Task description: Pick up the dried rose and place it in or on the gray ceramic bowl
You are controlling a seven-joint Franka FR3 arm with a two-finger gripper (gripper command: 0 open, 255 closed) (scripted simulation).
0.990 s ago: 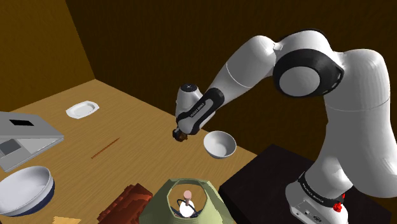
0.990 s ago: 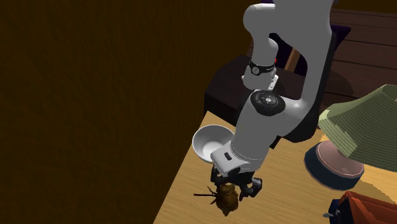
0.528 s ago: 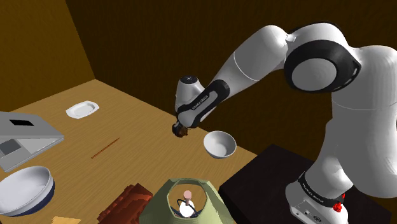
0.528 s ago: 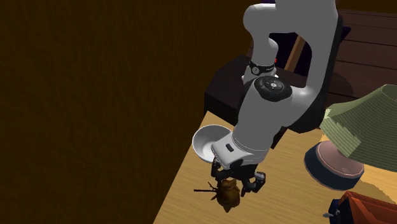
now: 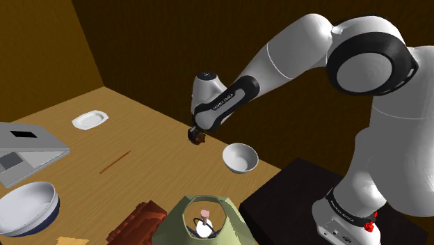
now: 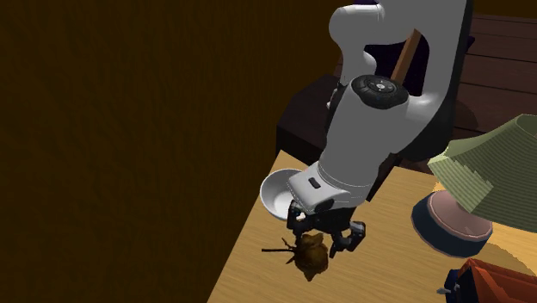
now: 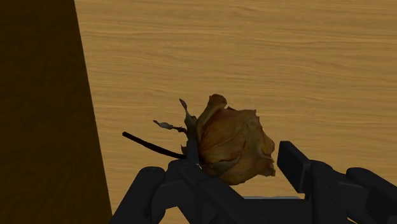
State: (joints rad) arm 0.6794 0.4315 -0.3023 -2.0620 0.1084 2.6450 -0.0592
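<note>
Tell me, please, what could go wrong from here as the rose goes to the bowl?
The gripper clasps the dried rose low on its bloom, nearer one finger, so it might slip in transit. The bowl sits close to the edge of the table, so a low approach might nudge it off.

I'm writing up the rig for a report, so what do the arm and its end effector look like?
The arm is glossy white, built from rounded segments, with black rings at the joints. One black band with small white lettering wraps its far end, another its base. The end effector is all black, with two blocky fingers.
</note>
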